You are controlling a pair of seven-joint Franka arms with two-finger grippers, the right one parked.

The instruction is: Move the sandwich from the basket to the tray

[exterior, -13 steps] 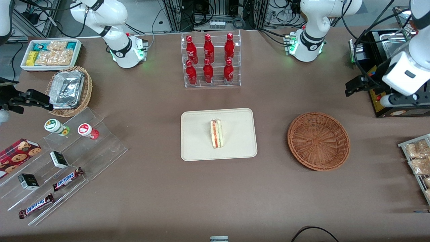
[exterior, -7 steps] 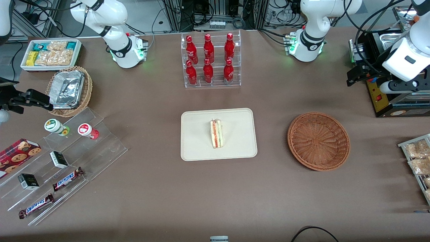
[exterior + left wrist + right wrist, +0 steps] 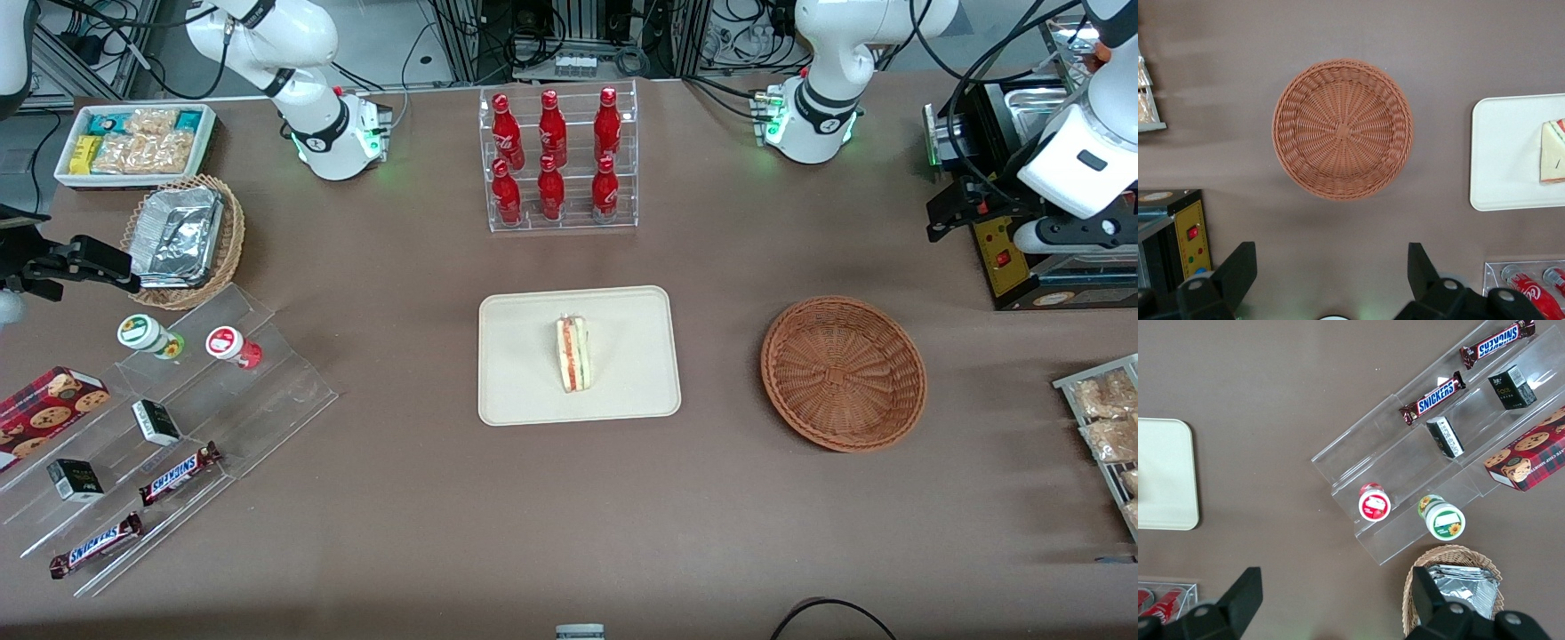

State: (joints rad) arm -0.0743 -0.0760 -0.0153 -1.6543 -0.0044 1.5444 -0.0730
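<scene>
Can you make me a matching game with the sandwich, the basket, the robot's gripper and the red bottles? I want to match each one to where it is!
Things:
1. sandwich
2. basket
3. gripper
4. red bottles

Places or states:
A. standing in a clear rack
B. lying on the tray
C. open, up over the table near the black box
D. holds nothing

Pairs: 1-B, 2-D, 3-C, 4-A

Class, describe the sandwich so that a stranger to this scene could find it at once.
Find the cream tray in the table's middle, nearer the camera than the bottle rack. The sandwich lies on it: a pale wedge with red and green layers. The gripper hangs open, far from it.
</scene>
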